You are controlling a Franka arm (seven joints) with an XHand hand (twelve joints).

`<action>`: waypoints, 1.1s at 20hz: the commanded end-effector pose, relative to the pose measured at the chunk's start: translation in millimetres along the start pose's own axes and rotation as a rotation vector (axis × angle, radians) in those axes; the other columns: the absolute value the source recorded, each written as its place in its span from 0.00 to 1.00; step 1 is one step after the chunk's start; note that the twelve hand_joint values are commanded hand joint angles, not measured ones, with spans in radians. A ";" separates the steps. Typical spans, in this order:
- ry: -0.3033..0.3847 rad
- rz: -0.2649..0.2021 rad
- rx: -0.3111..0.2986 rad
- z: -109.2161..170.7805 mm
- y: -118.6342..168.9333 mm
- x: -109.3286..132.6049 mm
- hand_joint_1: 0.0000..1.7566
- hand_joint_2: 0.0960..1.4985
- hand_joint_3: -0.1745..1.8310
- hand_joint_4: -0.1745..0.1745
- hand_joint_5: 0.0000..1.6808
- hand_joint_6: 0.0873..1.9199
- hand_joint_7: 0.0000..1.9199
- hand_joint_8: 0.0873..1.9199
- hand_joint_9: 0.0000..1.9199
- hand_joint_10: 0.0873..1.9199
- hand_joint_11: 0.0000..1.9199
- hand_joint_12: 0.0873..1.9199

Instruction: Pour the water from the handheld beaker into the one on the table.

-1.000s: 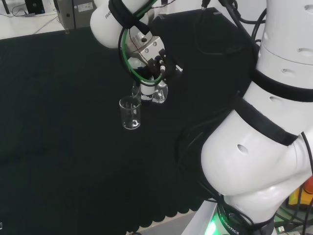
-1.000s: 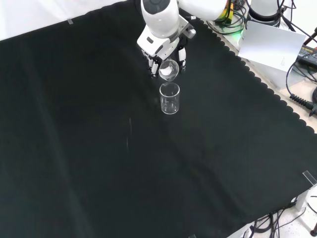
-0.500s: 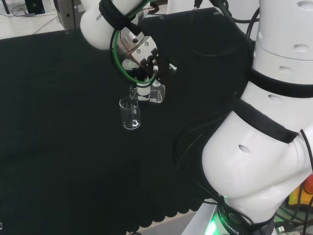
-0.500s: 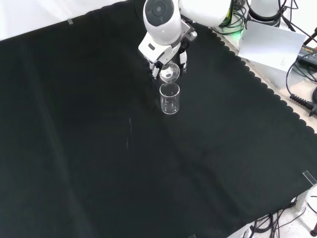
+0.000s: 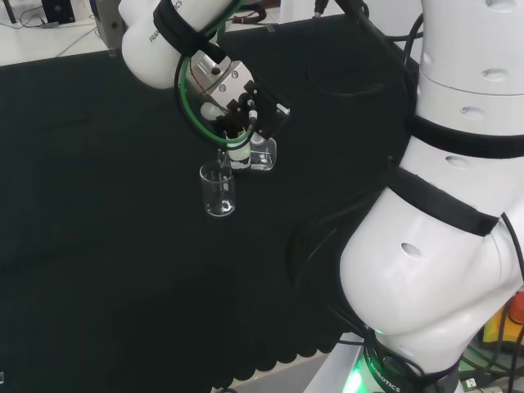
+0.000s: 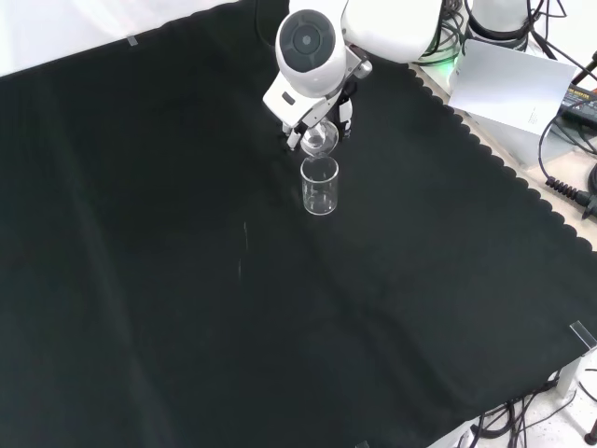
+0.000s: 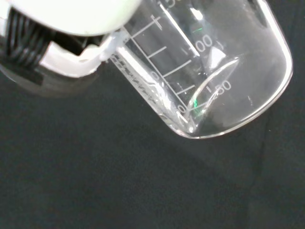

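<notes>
I saw the hand (image 5: 241,115) clenched round the tilted beaker (image 5: 260,153), its lip directly over the mouth of the upright beaker on the counter (image 5: 218,189).

A black cloth (image 6: 280,327) covers the whole bench and has a scalloped edge along one side. In the front view, small strips of clear tape (image 6: 582,333) hold its corners down. Beyond the scalloped edge, at the upper right of that view, a pale benchtop (image 6: 522,159) carries a white sheet or board (image 6: 508,86) standing at a slant, with black cables (image 6: 569,191) trailing beside it. In the head view, a white surface (image 5: 49,37) runs behind the far edge of the cloth, with a grey metal box (image 5: 115,20) standing on it. The light is even and bright.
</notes>
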State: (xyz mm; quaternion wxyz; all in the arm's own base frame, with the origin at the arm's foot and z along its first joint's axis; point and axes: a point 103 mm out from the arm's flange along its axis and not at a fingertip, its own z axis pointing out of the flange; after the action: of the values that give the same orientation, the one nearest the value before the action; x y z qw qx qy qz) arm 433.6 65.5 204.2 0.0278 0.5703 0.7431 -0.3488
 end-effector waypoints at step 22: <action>-0.113 0.031 0.093 -10.2 -1.1 3.2 0.66 0.36 0.44 0.95 0.80 0.27 0.93 0.00 0.94 0.00 0.80 0.25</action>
State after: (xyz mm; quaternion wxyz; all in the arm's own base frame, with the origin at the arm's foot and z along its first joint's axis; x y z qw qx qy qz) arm 435.4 72.5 209.8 0.0462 0.5616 0.7163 -0.4115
